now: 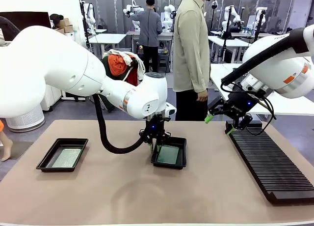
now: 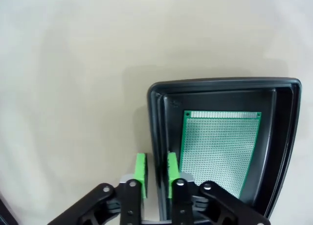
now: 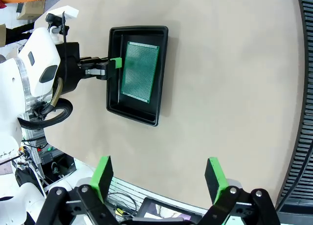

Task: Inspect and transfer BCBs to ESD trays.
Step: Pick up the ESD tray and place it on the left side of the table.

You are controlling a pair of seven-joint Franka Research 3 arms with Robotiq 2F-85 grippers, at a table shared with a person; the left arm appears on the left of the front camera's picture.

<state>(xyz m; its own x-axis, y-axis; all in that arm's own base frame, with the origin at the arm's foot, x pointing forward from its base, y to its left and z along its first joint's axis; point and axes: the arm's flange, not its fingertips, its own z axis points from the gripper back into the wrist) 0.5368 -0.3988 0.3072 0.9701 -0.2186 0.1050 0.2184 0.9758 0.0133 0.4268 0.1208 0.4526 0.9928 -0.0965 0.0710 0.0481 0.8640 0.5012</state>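
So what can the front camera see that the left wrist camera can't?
Front view alone: a second ESD tray at the table's left with a BCB in it, the long black ribbed rack, the open right end effector above the rack's far end, and a person across the table.

Left wrist view alone: the green pads either side of the tray wall, seen close.

Both: the left end effector at the edge of the middle ESD tray, which holds a green BCB.

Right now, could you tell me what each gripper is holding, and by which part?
The left gripper holds nothing yet; it is closing on the middle ESD tray's side wall, one pad inside and one outside. The right gripper is open, holding nothing.
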